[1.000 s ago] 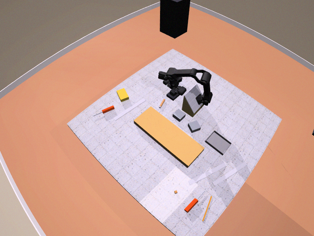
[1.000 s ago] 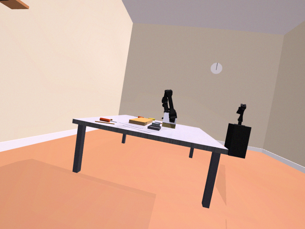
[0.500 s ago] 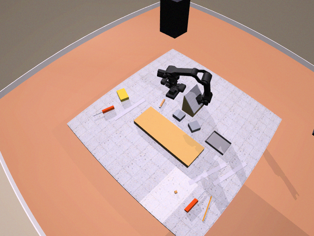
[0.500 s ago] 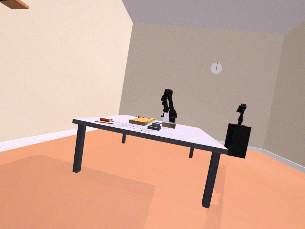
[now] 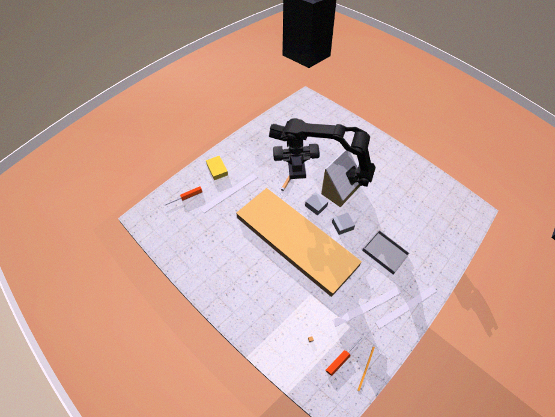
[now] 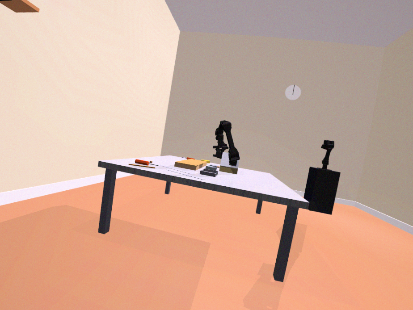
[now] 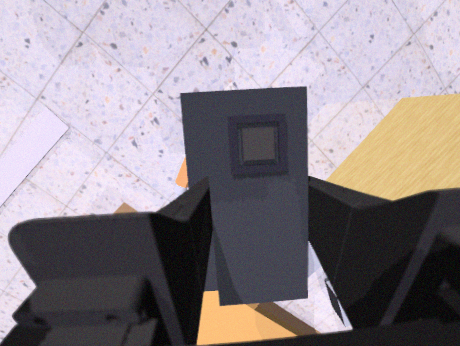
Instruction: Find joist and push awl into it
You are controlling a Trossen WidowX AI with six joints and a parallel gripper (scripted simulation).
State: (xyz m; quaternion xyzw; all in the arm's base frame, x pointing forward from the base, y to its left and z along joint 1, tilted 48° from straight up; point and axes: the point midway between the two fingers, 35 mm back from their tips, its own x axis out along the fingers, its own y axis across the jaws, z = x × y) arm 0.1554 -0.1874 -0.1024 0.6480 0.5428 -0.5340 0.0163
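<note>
My gripper (image 5: 296, 157) (image 7: 249, 181) is shut on the dark stud finder (image 5: 297, 172) (image 7: 260, 225), a box with a small square window on top. It holds the stud finder above the table, beyond the panel's upper-left end in the top view. The awl (image 5: 285, 182) (image 7: 182, 175), with an orange-brown handle, lies just below it, partly hidden by the stud finder. The orange-yellow floor panel (image 5: 285, 234) (image 6: 189, 164) (image 7: 225, 322) lies flat; no hole shows. The grey tray (image 5: 385, 252) is empty, off the panel's lower-right end. The joist is hidden.
A wedge (image 5: 342, 177) (image 6: 228, 169) stands between the arm's base and the gripper. Two grey blocks (image 5: 316, 202) (image 5: 343, 222) lie beside the panel. A yellow block (image 5: 217, 166) and a red-handled screwdriver (image 5: 191, 193) are left; another screwdriver (image 5: 338, 362) and a pencil (image 5: 366, 369) are at the bottom.
</note>
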